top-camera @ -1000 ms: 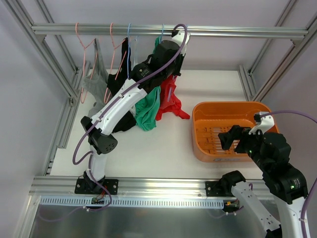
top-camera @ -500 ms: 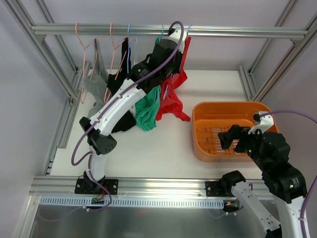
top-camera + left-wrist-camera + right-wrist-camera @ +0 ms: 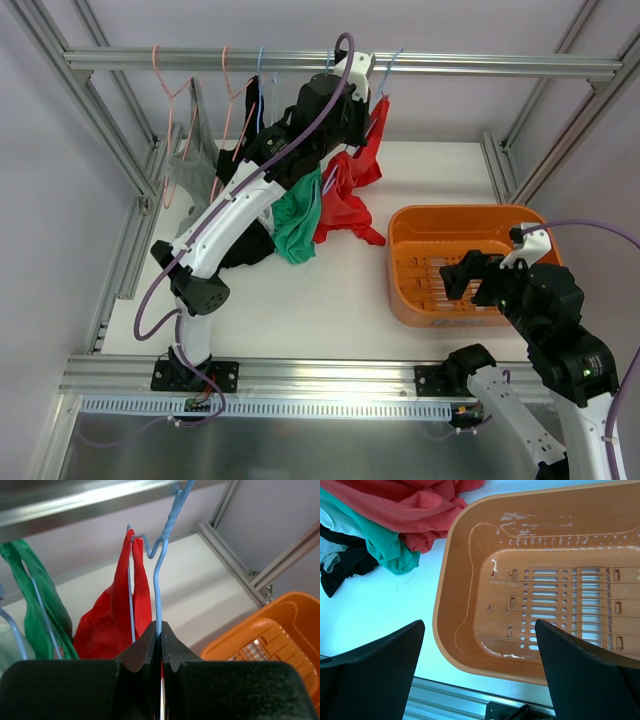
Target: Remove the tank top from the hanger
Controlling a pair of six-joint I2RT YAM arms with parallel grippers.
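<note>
Nearest, the right hand (image 3: 479,625) gapes wide and empty over the orange basket (image 3: 442,595), well apart from the clothes. Farther back, the left hand (image 3: 161,630) is pinched shut on the blue hanger (image 3: 159,580) wire, just under the rail (image 3: 75,500). The red tank top (image 3: 120,615) hangs lengthwise downward from that hanger, just beside the hand, its lower end on the surface (image 3: 330,300). The left arm is the 1 within reach.

Rail (image 3: 480,66) spans the rear, above the table (image 3: 330,300). The hanger (image 3: 159,580) hooks over it, its wire between the fingers of the left gripper (image 3: 160,635). The tank top (image 3: 350,195) drapes from that hanger down to the table. Other garments (image 3: 297,220) hang just left. The basket (image 3: 400,260) sits on the table at right, the right gripper (image 3: 470,280) above it.
</note>
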